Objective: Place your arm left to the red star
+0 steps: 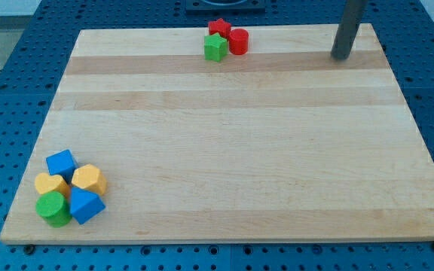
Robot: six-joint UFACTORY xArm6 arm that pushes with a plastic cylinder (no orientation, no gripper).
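Observation:
The red star (218, 28) lies at the view's top centre of the wooden board (232, 135). A red cylinder (238, 41) touches it on its right and a green star-like block (215, 47) sits just below it. My tip (341, 56) rests on the board at the view's top right, far to the right of the red star and slightly below it. The rod rises out of the top of the view.
At the view's bottom left is a cluster: a blue cube (61, 162), a yellow block (51, 184), a yellow hexagon-like block (89, 179), a green cylinder (53, 208) and a blue block (86, 205). Blue perforated table surrounds the board.

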